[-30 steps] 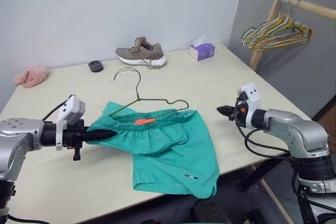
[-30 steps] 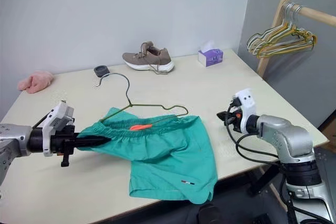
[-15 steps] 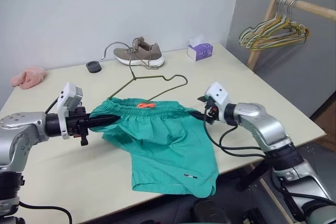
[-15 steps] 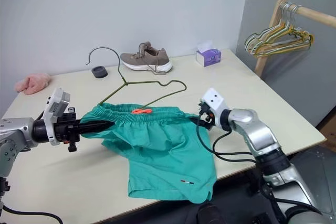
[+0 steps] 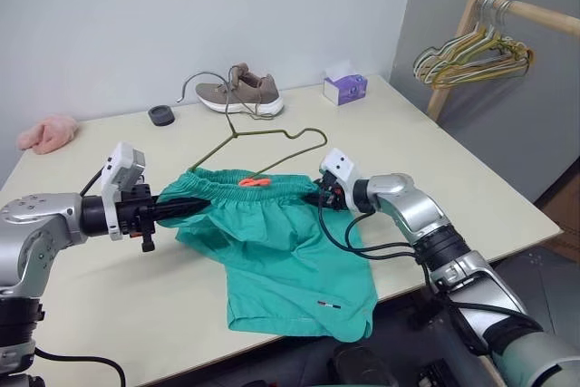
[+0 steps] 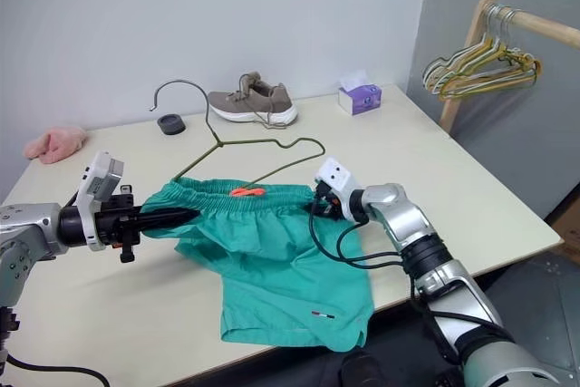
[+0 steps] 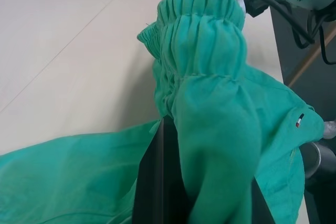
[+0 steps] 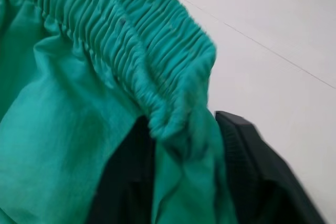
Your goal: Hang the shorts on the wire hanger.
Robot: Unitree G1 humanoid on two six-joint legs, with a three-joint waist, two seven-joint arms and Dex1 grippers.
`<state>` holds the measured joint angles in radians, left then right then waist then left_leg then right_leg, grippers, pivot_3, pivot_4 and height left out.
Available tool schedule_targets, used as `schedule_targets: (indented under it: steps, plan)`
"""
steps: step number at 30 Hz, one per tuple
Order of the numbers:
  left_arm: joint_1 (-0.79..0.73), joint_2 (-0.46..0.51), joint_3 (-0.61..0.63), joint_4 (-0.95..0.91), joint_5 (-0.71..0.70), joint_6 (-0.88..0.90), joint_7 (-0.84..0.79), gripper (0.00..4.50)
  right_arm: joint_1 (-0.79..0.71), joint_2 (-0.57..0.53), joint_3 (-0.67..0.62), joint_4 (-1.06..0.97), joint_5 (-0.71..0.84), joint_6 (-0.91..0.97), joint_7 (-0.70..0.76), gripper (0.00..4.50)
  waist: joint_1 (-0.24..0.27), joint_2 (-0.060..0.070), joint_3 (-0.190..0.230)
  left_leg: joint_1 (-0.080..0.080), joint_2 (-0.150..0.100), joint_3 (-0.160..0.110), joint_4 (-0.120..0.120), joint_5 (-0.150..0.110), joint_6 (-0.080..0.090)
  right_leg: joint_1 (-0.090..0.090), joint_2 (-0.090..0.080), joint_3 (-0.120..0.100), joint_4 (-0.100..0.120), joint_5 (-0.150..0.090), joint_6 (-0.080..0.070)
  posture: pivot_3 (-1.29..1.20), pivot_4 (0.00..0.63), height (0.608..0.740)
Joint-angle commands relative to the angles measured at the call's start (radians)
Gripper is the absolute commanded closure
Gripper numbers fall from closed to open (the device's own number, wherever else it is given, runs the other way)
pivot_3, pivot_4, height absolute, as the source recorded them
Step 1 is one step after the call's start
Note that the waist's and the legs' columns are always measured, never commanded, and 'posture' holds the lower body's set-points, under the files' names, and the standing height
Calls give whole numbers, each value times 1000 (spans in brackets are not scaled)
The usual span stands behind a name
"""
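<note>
The teal-green shorts [image 5: 290,251] lie on the table with the waistband lifted and stretched between both grippers. My left gripper [image 5: 179,208] is shut on the waistband's left end, and the fabric bunches over its black fingers [image 7: 157,182]. My right gripper [image 5: 319,198] is closing on the right end, where the gathered elastic [image 8: 173,124] sits between its fingers [image 8: 252,156]. The olive wire hanger [image 5: 272,133] rises tilted behind the waistband with its hook up toward the shoe. Its lower bar is partly hidden by the shorts.
A brown shoe [image 5: 240,92], a purple tissue box [image 5: 347,88], a small black round thing [image 5: 163,114] and a pink cloth [image 5: 50,131] sit along the table's far side. A wooden rack with bunched hangers [image 5: 471,52] stands at the right. The shorts' legs reach the table's near edge [image 5: 181,360].
My right gripper has swung in from the table's right side to the waistband's right end and is closing on it. The hanger's hook has tipped up off the table. The left gripper kept its hold.
</note>
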<state>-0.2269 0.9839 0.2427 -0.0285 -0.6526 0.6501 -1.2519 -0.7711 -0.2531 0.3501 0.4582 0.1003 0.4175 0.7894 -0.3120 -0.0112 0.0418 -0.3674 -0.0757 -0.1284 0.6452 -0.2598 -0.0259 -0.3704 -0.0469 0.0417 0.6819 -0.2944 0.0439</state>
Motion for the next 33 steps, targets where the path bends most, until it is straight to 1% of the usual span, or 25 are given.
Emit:
schedule_targets:
  steps: [1, 2, 8, 14, 18, 25, 33]
  plan:
    - [-2, 1, 31, -25, -15, 1, 6, 4500, -13, -4, -46, -18, -3, -22, -7, 4163, 1, 0, 0, 0, 0, 0, 0, 0, 0, 0, 0, 0, 0, 0, 0, -296, 0, 740]
    - [2, 2, 33, -27, -16, 3, 7, 4500, -6, -11, -53, -26, -2, -19, -5, 4484, 1, 0, 0, 0, 0, 0, 0, 0, 0, 0, 0, 0, 0, 0, 0, -296, 0, 740]
    - [36, 23, 57, -51, -52, 42, -14, 4500, 38, -75, -118, -97, 21, 23, 3, 4484, 2, 0, 0, 0, 0, 0, 0, 0, 0, 0, 0, 0, 0, 0, 0, -296, 0, 740]
    - [67, 55, 77, -71, -87, 80, -57, 4500, 86, -139, -174, -174, 61, 106, 19, 4484, 2, 0, 0, 0, 0, 0, 0, 0, 0, 0, 0, 0, 0, 0, 0, -298, 0, 740]
    - [82, 77, 73, -67, -67, 68, -76, 4500, 113, -167, -194, -218, 82, 150, 19, 4484, 3, 0, 0, 0, 0, 0, 0, 0, 0, 1, 0, 0, 0, 0, 0, -297, 0, 740]
    - [117, 106, 63, -55, -28, 29, -100, 4500, 119, -195, -204, -256, 106, 179, 11, 4484, 3, 1, 0, 0, 0, 0, 0, 0, 0, 1, 0, 0, 0, 0, 0, -294, 0, 740]
    - [129, 113, 42, -12, 50, -48, -82, 4500, 140, -224, -194, -328, 128, 203, 27, 4484, 6, 1, 0, 0, 0, 0, 0, 0, 0, 0, 0, 0, 0, 0, 0, -291, 0, 740]
